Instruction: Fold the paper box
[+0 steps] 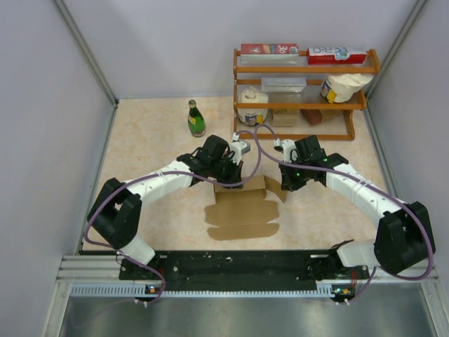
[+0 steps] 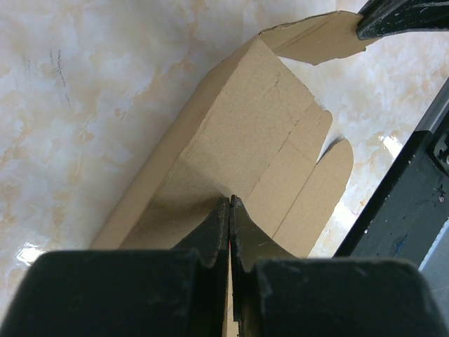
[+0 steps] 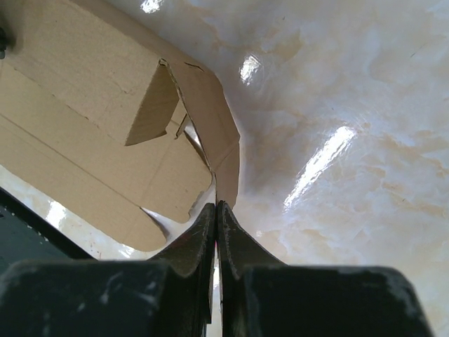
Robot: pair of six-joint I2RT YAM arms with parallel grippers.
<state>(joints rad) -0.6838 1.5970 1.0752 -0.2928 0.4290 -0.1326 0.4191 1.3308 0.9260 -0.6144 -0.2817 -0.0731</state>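
Box [image 1: 242,210] under left tool [image 2: 230,210], flap in right tool [image 3: 216,210] (edge pinched)

The paper box [image 1: 242,210] is plain brown cardboard, half folded, lying near the middle of the surface [image 1: 161,140]. Its near panels lie flat, with rounded flaps. Its far panel stands raised, and a flap at its right end tilts upward.

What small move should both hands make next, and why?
Probably swing the raised far panel toward the near edge, together. The left hand rests on top and the right hand pinches the right end flap of the paper box, whose far part stands up while the rest lies flat.
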